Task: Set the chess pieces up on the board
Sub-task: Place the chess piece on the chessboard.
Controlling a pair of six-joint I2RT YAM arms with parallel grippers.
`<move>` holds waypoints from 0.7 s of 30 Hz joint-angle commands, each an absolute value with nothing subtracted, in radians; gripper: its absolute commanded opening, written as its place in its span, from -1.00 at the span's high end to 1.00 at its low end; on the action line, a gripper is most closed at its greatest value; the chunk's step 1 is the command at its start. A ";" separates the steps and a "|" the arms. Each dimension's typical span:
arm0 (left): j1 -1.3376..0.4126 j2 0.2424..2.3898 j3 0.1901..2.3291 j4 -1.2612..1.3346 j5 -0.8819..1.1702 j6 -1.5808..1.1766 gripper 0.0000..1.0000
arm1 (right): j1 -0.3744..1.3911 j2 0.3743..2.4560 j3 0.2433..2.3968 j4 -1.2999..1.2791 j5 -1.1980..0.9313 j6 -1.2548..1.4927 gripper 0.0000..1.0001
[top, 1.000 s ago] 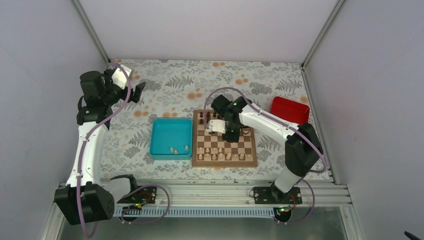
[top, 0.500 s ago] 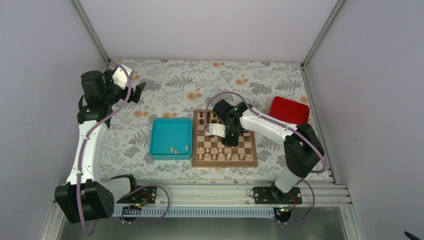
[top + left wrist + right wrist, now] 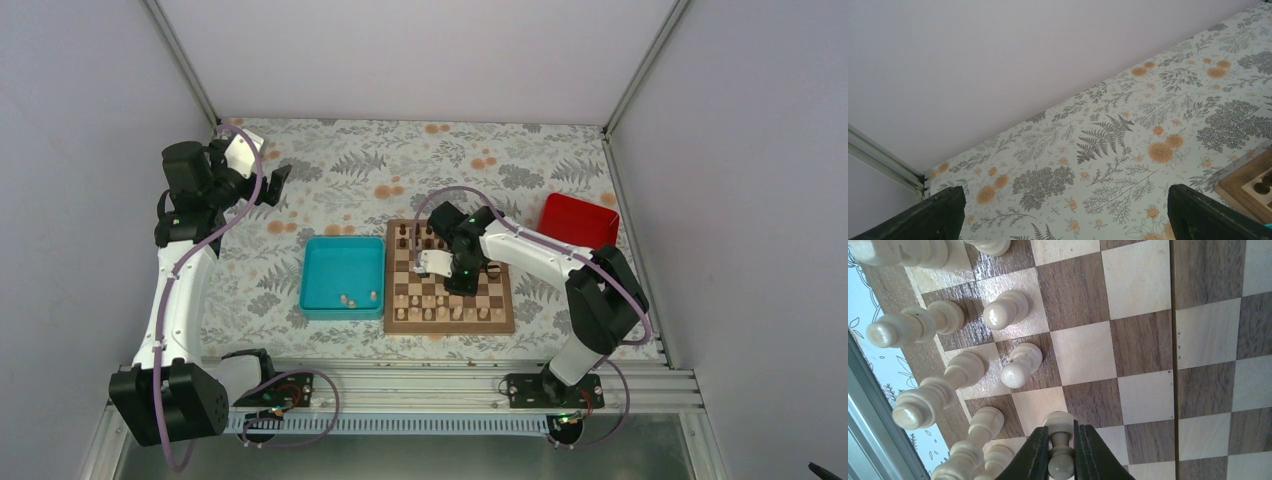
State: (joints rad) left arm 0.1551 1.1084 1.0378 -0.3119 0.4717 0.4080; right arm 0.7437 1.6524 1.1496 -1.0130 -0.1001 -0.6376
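Left gripper point(image 3: 1065, 200) hangs over the floral cloth at the far left, its fingers spread wide and holding nothing. To its right, a teal tray point(image 3: 318, 262) holds three of the pale chess pieces point(image 3: 346, 299). Just beside the tray lies the board point(image 3: 450, 326), checked light and dark brown inside a brown border, with more pale pieces along its near rows and dark pieces point(image 3: 415, 232) at its far edge. Right gripper point(image 3: 1060, 450) pinches the narrow neck of a glossy, round-headed beige pawn point(image 3: 1059, 421) over the board. A red box point(image 3: 578, 220) sits furthest right.
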 commanded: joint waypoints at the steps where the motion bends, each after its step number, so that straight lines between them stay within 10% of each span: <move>1: 0.161 1.112 1.067 -0.309 0.483 0.417 -1.00 | 0.735 1.657 1.141 -1.018 -0.121 -0.627 0.76; 21: 0.161 1.117 1.065 -0.308 0.486 0.419 -1.00 | 0.732 1.727 1.142 -1.040 -0.132 -0.638 0.73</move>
State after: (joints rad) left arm 0.1551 1.1126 1.0378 -0.3126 0.4721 0.4088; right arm 0.7380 1.7130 1.1465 -1.0195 -0.1043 -0.6380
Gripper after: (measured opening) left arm 0.999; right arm 0.135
